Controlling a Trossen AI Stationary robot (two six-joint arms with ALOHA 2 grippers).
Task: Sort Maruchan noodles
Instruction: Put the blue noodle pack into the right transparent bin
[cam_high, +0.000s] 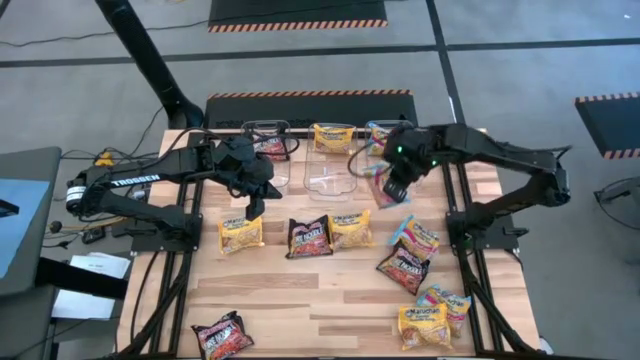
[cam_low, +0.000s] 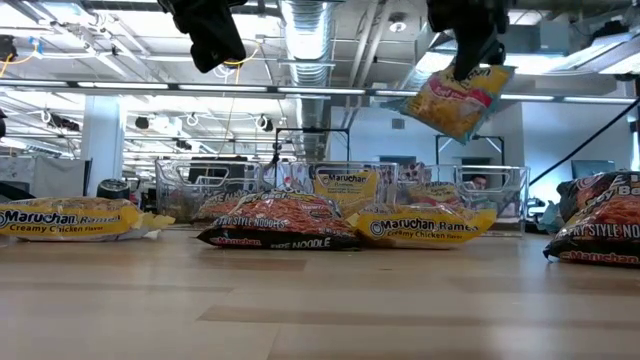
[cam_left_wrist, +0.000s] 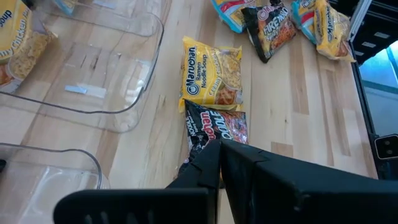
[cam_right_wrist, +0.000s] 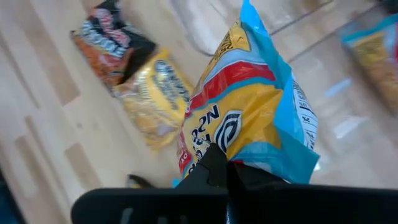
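Overhead, the right gripper (cam_high: 388, 187) dangles a clamped blue packet (cam_high: 384, 190); left gripper (cam_high: 253, 207) hovers with jaws clenched empty.

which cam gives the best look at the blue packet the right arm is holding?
Right wrist view: the blue packet fills the picture, pinched in the right gripper. Low view shows it hanging above the table, smaller. High view shows it small and partly under the arm, near the tubs. Left wrist view doesn't show it.

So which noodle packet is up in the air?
The light blue packet pinched in the right gripper, hanging above the table near the clear tubs. All the other packets lie flat on the wood or in the tubs.
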